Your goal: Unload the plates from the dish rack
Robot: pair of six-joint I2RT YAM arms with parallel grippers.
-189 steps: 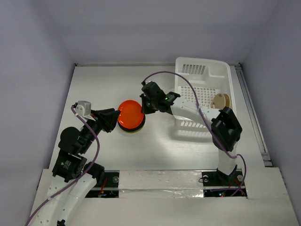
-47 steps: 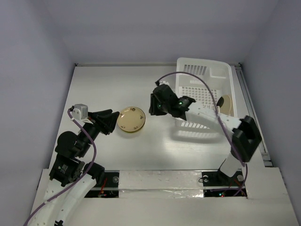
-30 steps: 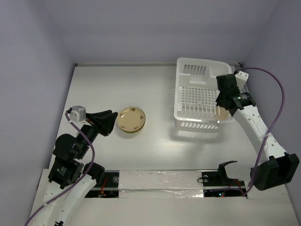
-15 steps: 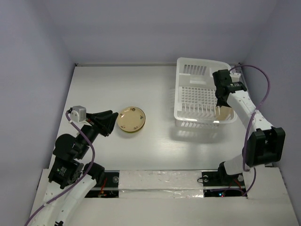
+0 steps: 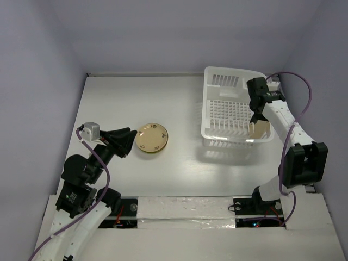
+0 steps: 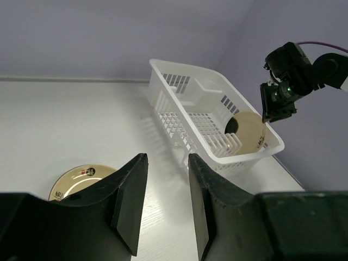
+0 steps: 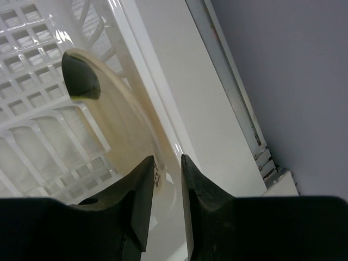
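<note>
No writing, label, brand or number can be read in any view. The cream plate [image 5: 151, 138] lying on the table [image 5: 109, 98] carries small dark marks round its rim — too small to tell letters from ornament. The other cream plate [image 6: 249, 133], standing in the dish rack [image 5: 224, 80], shows a similar dark speckle near its edge — also unreadable.

White arm links [image 5: 280, 117]; black joints [image 5: 303, 163]; purple cables [image 5: 304, 92]; black fingers [image 6: 130, 201].
</note>
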